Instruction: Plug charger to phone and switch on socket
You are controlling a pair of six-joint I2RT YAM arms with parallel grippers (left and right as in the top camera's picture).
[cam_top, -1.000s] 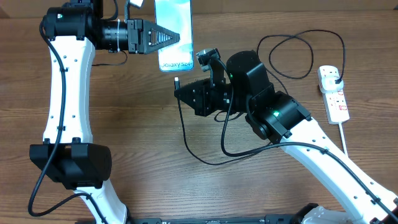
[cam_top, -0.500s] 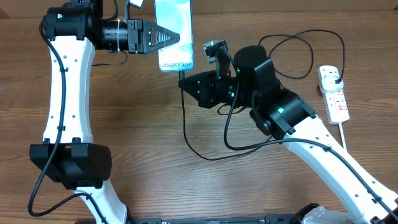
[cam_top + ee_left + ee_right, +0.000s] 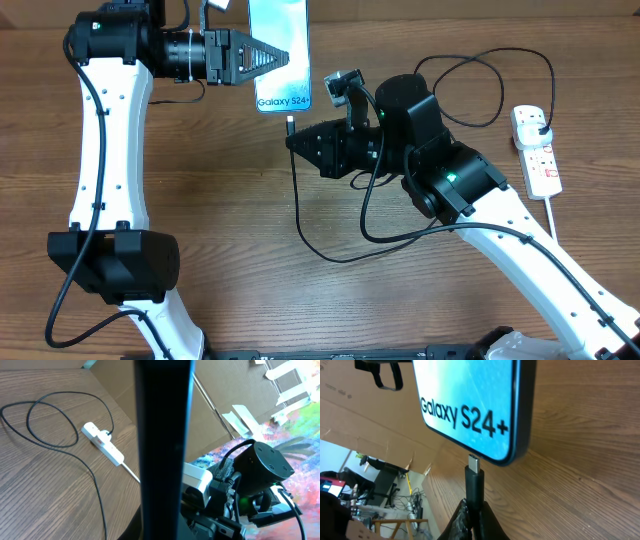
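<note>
So the setup makes sense once you look at who's holding what. The left gripper is clamped on the phone from the side, well above the table, with the screen facing up and the "Galaxy" end pointing toward the other arm. I think that's just to brace the phone so it won't slide away when something pushes into its port. The right gripper is pinched shut on the charger cable right behind the connector tip. Holding it that close keeps the floppy end stiff enough to aim. In the right wrist view the metal tip sits right at the phone's bottom edge and looks lined up with it. I can't tell if it's actually started going in, and it definitely doesn't look seated. The rest of the cable trails loose across the table in a big loop, so there's slack and nothing should tug back. Over on the right, the power strip lies well apart from both arms with the white plug already in it. Its switch looks like the leftover step, though I can't tell whether it's on.
</note>
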